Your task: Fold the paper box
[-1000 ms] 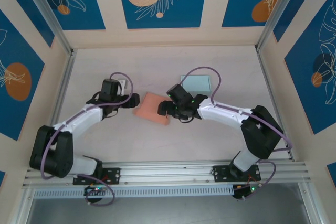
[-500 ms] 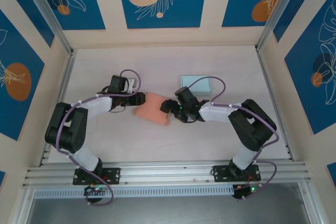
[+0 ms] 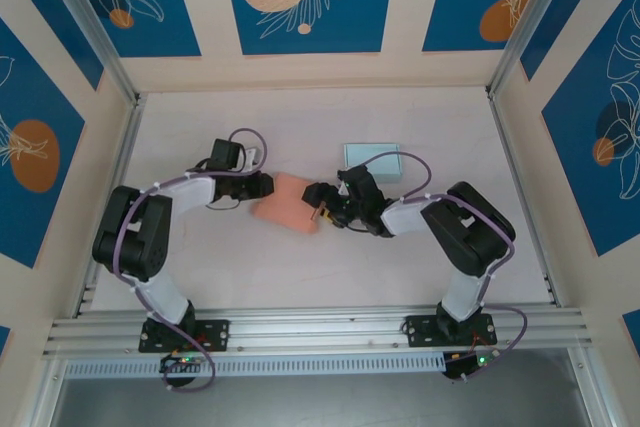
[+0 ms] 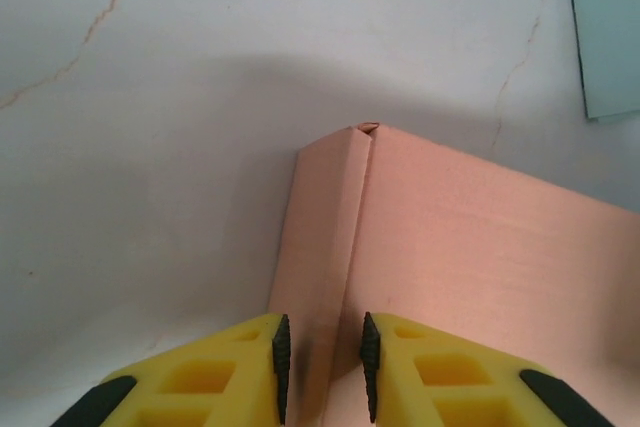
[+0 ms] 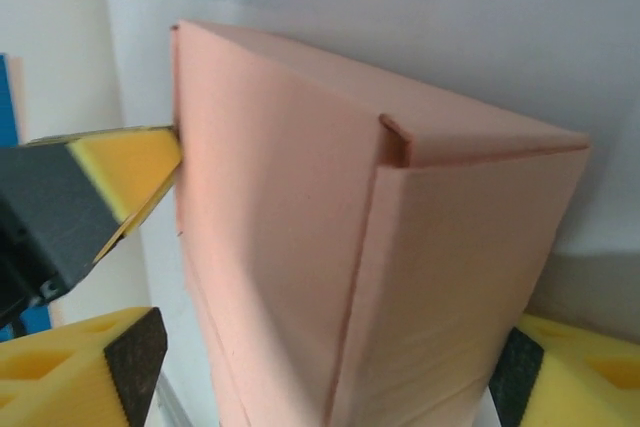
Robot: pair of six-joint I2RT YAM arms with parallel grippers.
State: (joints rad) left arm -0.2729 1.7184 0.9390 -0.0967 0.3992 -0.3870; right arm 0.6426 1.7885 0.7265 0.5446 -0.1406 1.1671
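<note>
Seen from above, the pink rectangular paper box (image 3: 288,203) is just left of the centre of the frame. The left gripper (image 3: 264,185) is at its left end and the right gripper (image 3: 318,204) at its right, both too small there to read. The left wrist view shows yellow fingers (image 4: 230,372) at the frame's bottom, close together astride the box's narrow folded edge. Whether they pinch it I cannot tell. The right wrist view shows jaws wide apart with the box between them, its lower part cut off.

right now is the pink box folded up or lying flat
Folded up, not flat: the pink paper box shows faces meeting at creased edges, with a tab at one corner. Other end: cannot tell.
</note>
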